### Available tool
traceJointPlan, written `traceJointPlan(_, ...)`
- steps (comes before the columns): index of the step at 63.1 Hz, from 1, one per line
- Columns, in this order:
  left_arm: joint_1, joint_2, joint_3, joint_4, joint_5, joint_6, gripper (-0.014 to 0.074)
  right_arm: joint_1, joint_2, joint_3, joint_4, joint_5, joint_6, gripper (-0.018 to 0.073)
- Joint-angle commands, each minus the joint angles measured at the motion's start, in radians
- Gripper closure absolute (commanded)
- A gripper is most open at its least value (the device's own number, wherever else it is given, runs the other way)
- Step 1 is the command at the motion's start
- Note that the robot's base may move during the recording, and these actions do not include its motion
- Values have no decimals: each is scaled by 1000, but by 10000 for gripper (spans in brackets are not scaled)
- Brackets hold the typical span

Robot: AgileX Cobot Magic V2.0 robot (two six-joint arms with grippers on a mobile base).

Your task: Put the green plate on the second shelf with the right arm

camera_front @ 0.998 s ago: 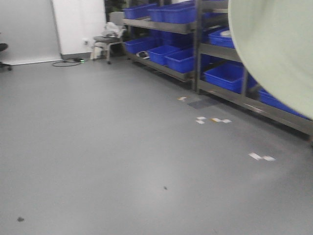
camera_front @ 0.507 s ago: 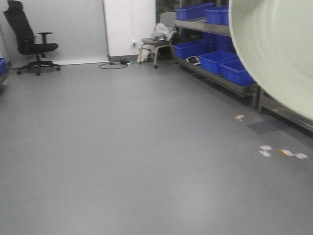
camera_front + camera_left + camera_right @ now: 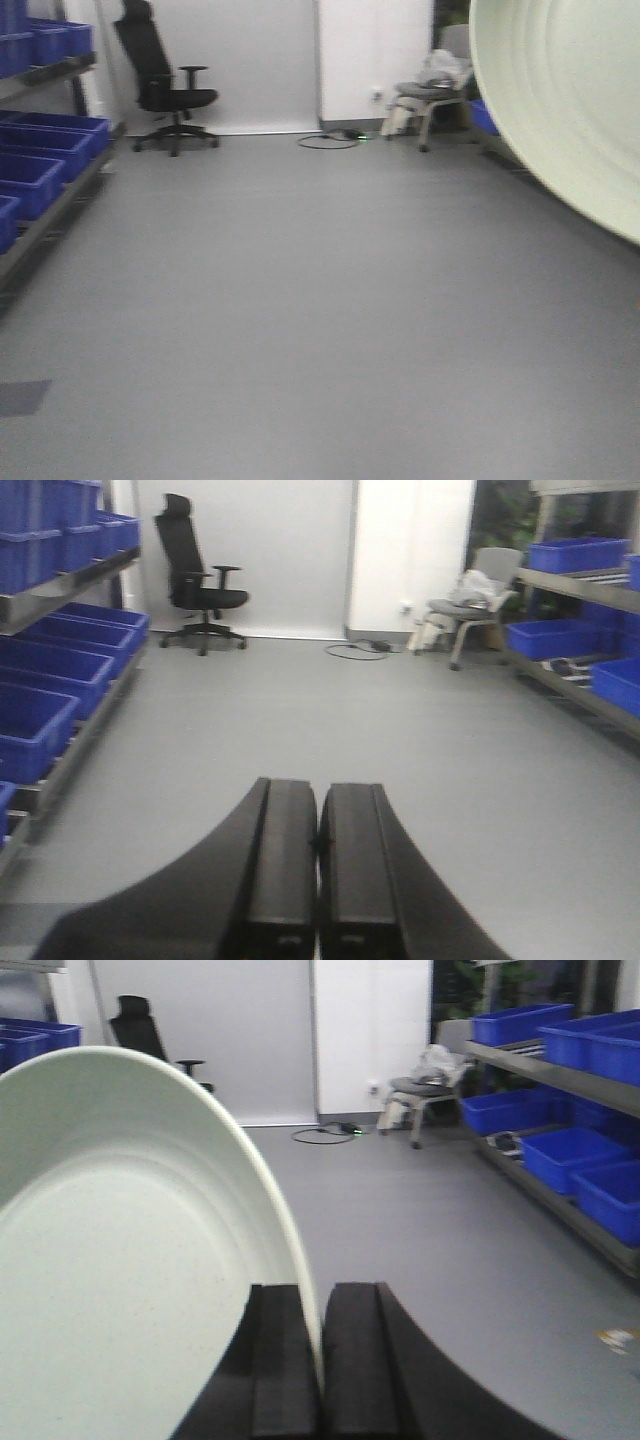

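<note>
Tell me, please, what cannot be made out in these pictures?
1) Front view: the green plate runs off the top and right edges and hides most of the shelving beside the grey chair.
2) Right wrist view: the plate runs off the left and bottom edges; the right gripper covers the rim it clamps.
3) All views: the pale bundle on the chair is too blurred to name.
</note>
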Motion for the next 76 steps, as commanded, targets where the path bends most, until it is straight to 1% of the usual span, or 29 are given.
traceJointPlan(1,0,-17,41,-3,-82,-4,465,-4,10,-34,5,-115,7,529)
traceJointPlan(76,0,-17,41,-3,-82,-4,465,-3,10,-34,5,-110,7,529)
